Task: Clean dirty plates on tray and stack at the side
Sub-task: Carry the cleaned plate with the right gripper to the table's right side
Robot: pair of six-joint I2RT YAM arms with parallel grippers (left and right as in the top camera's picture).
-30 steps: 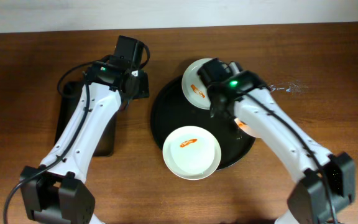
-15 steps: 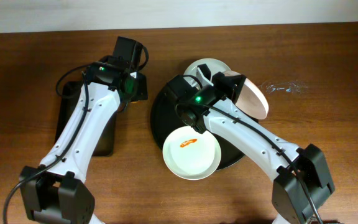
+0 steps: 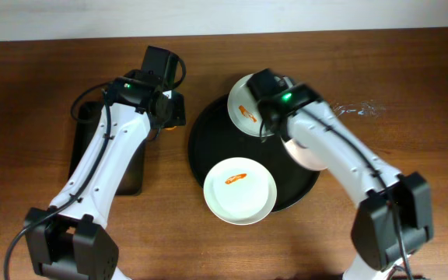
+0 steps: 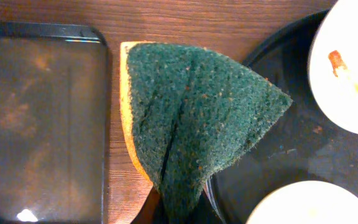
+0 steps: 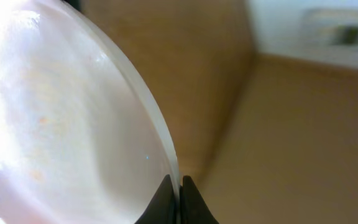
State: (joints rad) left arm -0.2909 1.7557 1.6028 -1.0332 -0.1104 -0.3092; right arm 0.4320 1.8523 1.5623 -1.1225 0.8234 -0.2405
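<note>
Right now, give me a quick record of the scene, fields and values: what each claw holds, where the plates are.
left claw: shut on green scouring sponge, between rectangular black tray and round black tray
right claw: shut on rim of round pale pink plate, tilted above tray's right side
far white plate: tray's back edge, orange-red smear
near white plate: overhanging tray's front edge, orange-red smear
</note>
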